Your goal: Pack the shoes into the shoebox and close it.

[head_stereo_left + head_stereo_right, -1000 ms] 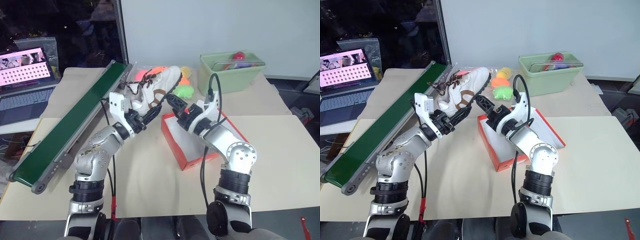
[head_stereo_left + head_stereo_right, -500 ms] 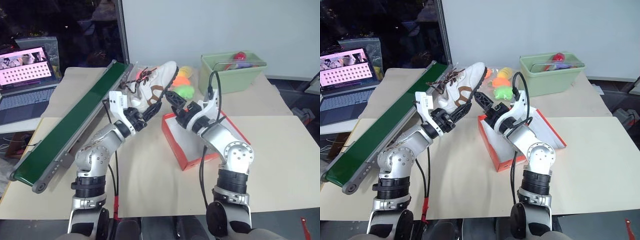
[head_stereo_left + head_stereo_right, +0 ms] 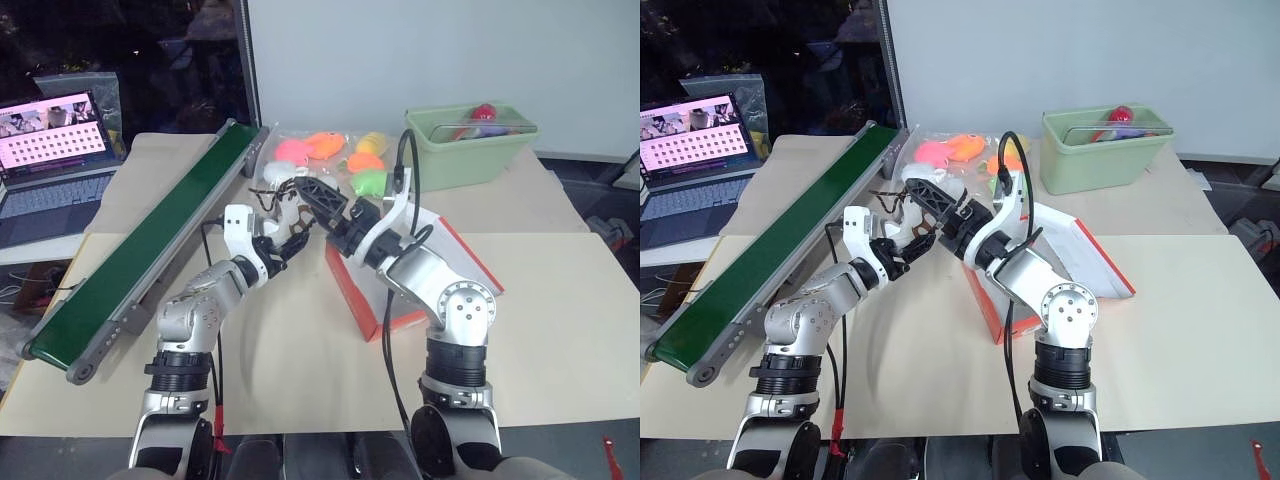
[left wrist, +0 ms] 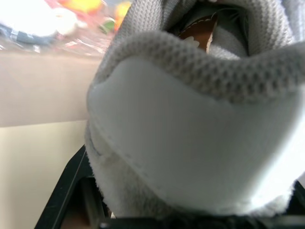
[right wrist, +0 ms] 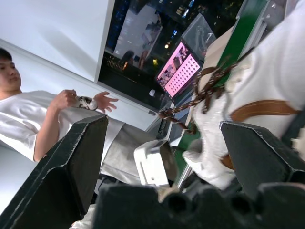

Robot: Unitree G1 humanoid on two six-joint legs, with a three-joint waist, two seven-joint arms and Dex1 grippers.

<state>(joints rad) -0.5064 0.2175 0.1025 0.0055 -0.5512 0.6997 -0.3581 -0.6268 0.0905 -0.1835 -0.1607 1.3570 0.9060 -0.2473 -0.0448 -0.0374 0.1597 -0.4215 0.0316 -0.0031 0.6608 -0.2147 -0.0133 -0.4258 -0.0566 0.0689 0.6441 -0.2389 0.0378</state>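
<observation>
Left gripper (image 3: 283, 243) stays clamped on the shoe (image 3: 283, 203) at its heel, now lowered from its raised tilt to just beside the shoebox (image 3: 345, 283). Right gripper (image 3: 930, 193), fingers spread wide, has swung across beside the shoe, empty. Judgement: hand-over or guided placement into the shoebox pending.
</observation>
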